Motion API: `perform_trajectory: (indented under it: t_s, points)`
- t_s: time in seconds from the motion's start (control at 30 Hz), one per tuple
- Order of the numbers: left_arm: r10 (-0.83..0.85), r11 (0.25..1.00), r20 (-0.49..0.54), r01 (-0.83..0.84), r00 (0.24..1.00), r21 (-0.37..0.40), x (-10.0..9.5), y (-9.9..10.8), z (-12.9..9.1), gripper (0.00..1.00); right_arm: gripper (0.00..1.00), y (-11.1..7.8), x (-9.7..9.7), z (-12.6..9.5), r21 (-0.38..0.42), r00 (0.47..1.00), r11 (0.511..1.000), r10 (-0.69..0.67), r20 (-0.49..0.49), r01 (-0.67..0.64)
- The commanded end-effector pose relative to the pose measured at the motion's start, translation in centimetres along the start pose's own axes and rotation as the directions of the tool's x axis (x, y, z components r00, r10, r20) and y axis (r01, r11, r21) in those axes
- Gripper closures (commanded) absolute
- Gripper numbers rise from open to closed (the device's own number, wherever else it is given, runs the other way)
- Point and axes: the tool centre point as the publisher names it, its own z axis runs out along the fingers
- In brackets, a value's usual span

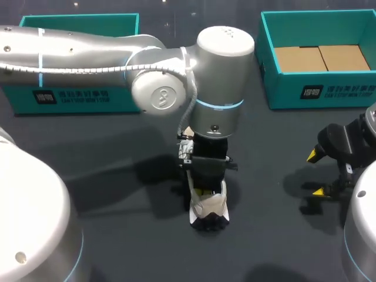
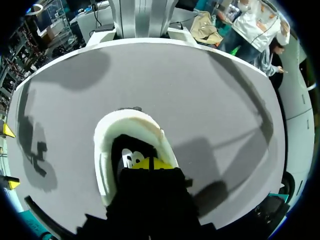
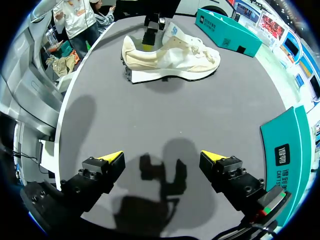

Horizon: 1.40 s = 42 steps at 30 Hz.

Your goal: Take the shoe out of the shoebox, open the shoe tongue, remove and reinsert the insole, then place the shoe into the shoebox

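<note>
The shoe (image 1: 210,211) (image 2: 106,150) (image 3: 170,56) is found outside both boxes, set upright on its sole near the middle of the dark grey table (image 1: 117,182) (image 2: 200,90) (image 3: 165,120). A cream upper, white laces, a thick white midsole and a dark outsole at the heel are noted. The heel is turned toward the robot's side and the toe toward the far edge. In the left wrist view the padded collar is seen from above as a pale ring around a dark opening. A white tongue with a blue mark is seen rising just beside the left gripper (image 1: 207,191) (image 2: 150,164) (image 3: 149,39). That gripper is lowered from above into the shoe's opening at the heel end. It is shut, but whether it is clamped on anything cannot be told, as its own dark body blocks the view. The right gripper (image 1: 316,174) (image 3: 167,162) is held low over bare table, well apart from the shoe, its jaws spread wide with nothing between them. A teal shoebox (image 1: 320,91) (image 3: 290,150) is set at the far right, open, with a brown cardboard floor showing. A second teal box (image 1: 70,97) (image 3: 225,30) is set at the far left, partly hidden by the left arm (image 1: 88,47).
</note>
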Motion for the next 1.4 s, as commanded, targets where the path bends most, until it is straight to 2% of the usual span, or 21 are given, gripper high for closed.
perform_trajectory:
  t_s: [0.03, 0.17, 0.37, 0.47, 0.53, 0.73, 0.87, 0.97, 1.2, 1.4]
  points:
    - [0.016, 1.0, 0.017, -0.016, 1.0, -0.002, 0.3, -1.1, -0.5, 1.0, 0.0, 0.0, 0.2, -0.1, 0.002, 1.0, 1.0, 0.0, 0.003, 0.0]
    - [0.015, 1.0, -0.019, -0.014, 1.0, 0.003, -0.6, -1.1, 1.0, 1.0, 0.0, 0.0, 0.2, -0.1, 0.002, 1.0, 1.0, 0.0, 0.003, 0.0]
    - [-0.051, 0.999, -0.027, 0.051, 0.998, -0.002, -1.0, 0.6, 3.7, 1.0, 0.0, 0.0, 0.2, -0.1, 0.002, 1.0, 1.0, 0.0, 0.003, 0.0]
    - [-0.092, 0.996, -0.029, 0.092, 0.995, -0.018, -0.9, 1.4, 4.4, 1.0, 0.0, 0.0, 0.2, -0.1, 0.002, 1.0, 1.0, 0.0, 0.003, 0.0]
    - [-0.1, 0.995, -0.024, 0.099, 0.995, -0.018, -0.4, 1.6, 3.9, 1.0, 0.0, 0.0, 0.2, -0.1, 0.002, 1.0, 1.0, 0.0, 0.003, 0.0]
    - [-0.071, 0.996, 0.025, 0.073, 0.997, -0.06, 0.9, 0.6, 0.8, 1.0, 0.0, 0.0, 0.2, -0.1, 0.002, 1.0, 1.0, 0.0, 0.003, 0.0]
    - [-0.059, 0.992, 0.062, 0.066, 0.996, -0.11, 1.1, -0.4, -1.5, 1.0, 0.0, 0.0, 0.2, -0.1, 0.002, 1.0, 1.0, 0.0, 0.003, 0.0]
    - [-0.069, 0.982, 0.081, 0.082, 0.994, -0.169, 0.9, -0.5, -2.3, 1.0, 0.0, 0.0, 0.2, -0.1, 0.002, 1.0, 1.0, 0.0, 0.003, 0.0]
    - [-0.109, 0.956, 0.083, 0.127, 0.991, -0.264, 0.0, 1.0, -2.3, 1.0, 0.0, 0.0, 0.2, -0.1, 0.002, 1.0, 1.0, 0.0, 0.003, 0.0]
    - [-0.11, 0.948, 0.073, 0.127, 0.991, -0.293, -0.8, 1.8, -2.0, 0.99, 0.0, 0.0, 0.2, -0.1, 0.002, 1.0, 1.0, 0.0, 0.003, 0.0]
